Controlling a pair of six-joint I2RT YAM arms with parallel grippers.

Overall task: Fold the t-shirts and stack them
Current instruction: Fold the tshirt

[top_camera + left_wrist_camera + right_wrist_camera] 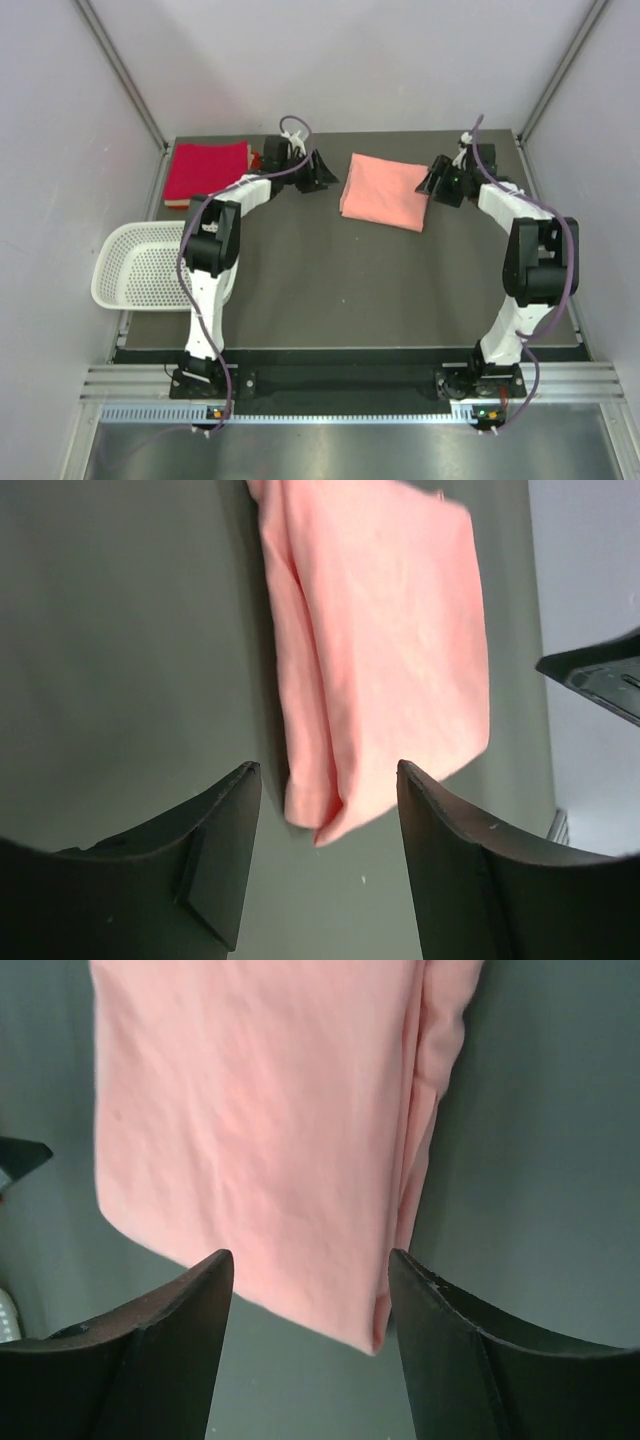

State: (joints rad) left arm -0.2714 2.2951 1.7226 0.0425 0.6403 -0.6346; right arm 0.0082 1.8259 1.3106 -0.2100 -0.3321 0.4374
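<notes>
Left gripper (325, 780) is seen with its two dark fingers spread wide and nothing held between them; the right gripper (310, 1265) is likewise wide open and empty.

A salmon-pink t-shirt (385, 190) is laid flat on the far middle of the table, folded into a rough rectangle; in the left wrist view a doubled fold is shown running along its left edge, and a corner of the cloth is framed between the open fingers; in the right wrist view a layered fold is shown along the right edge, with the near edge of the cloth spanning the gap between the fingers. From above, the left gripper is placed just beside the shirt's left side, a strip of bare table between them; the right gripper is placed at the shirt's right edge, and contact cannot be told.

Folded crimson t-shirts (207, 170) are set at the far left corner, well apart from the pink one; the dark grey table (350, 290) lies beneath everything; a white perforated basket (140, 265) is positioned at the table's left edge, beside the left arm.
</notes>
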